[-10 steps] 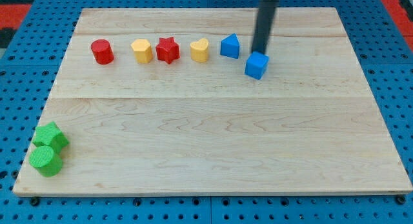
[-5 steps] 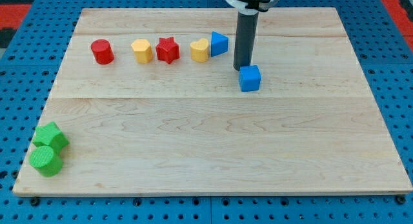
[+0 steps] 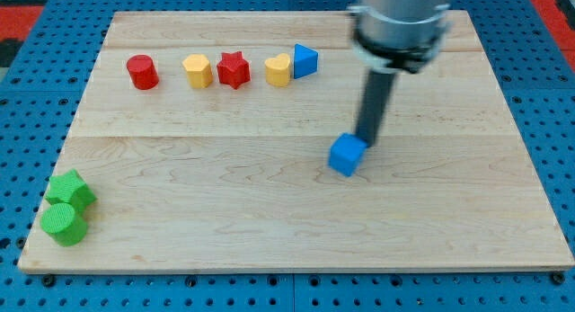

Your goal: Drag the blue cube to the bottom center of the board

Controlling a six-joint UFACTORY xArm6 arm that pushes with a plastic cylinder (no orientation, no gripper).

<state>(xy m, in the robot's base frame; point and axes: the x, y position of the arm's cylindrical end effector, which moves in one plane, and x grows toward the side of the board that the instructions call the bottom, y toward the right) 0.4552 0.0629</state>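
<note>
Blue perforated surface [image 3: 27, 96]: pegboard-style, shows on all sides around the board.

Pale wooden board [image 3: 269, 204]: rectangular, planked grain, lies flat on the surface and carries all the blocks.

Arm with straight dark rod [image 3: 375, 101]: comes down from the view's top, right of centre; the grey collar above it is blurred. There is no jawed end effector here, only the rod, so nothing opens, closes or grips. My tip [image 3: 366, 141] sits against the upper right edge of the blue cube.

Blue cube [image 3: 347, 155]: slightly right of the board's middle, turned corner-on, well apart from the other blocks and well above the bottom edge.

Green blocks, two: an angular one [image 3: 70, 190] and a round cylinder [image 3: 63, 224] just below it, touching, at the bottom left corner.

Top row, from the view's left: red cylinder [image 3: 142, 72]; yellow hexagonal block [image 3: 197, 71]; red star block [image 3: 234, 70] just beside it; yellow heart-shaped block [image 3: 278, 70]; blue triangular block [image 3: 305, 60] touching the heart's right side.
</note>
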